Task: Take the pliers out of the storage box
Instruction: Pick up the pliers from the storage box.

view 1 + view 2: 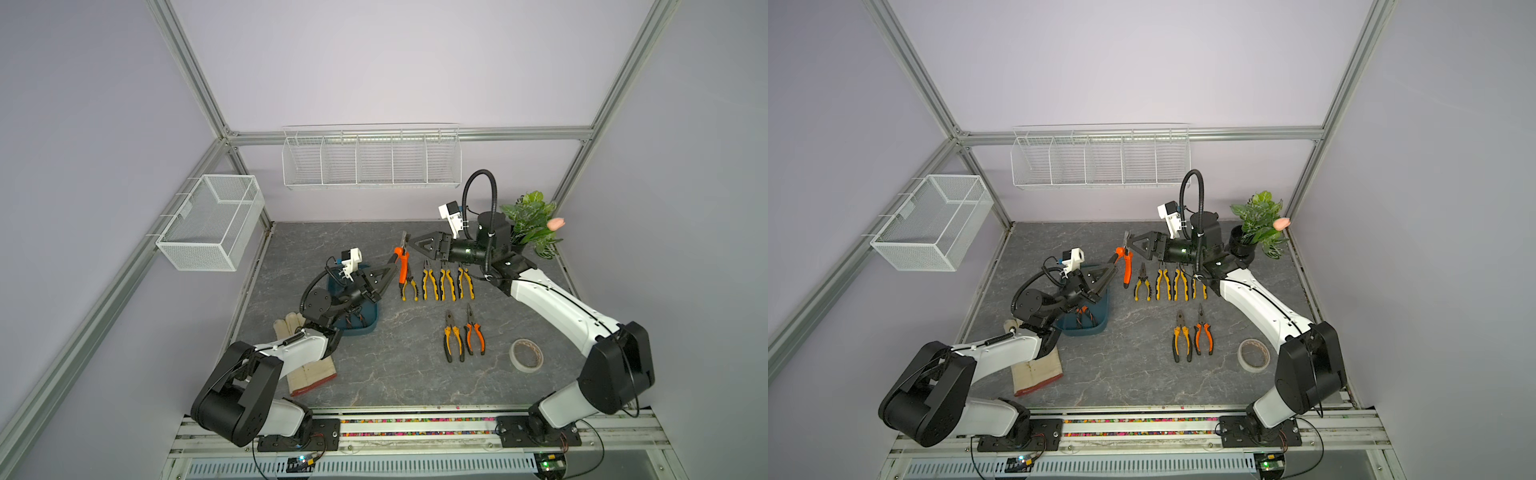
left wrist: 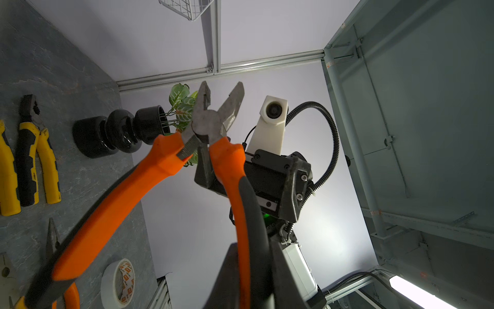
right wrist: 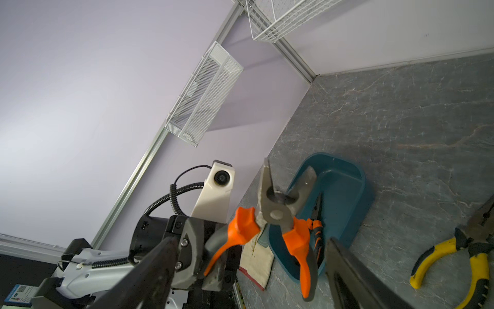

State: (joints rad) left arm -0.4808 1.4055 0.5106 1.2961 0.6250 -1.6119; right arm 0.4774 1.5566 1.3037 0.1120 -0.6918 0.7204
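Observation:
My left gripper is shut on one handle of orange-and-black pliers, held in the air just right of the storage box. The pliers' dark jaws gape and the other handle hangs free. My right gripper is open, its fingertips just right of these pliers without touching them. Another orange-and-black pair lies in the teal box. A row of yellow-handled pliers lies on the table, and two more pairs lie nearer the front.
A work glove lies under my left arm beside the box. A tape roll sits front right and a potted plant back right. A white mesh basket and a wire rack hang on the walls.

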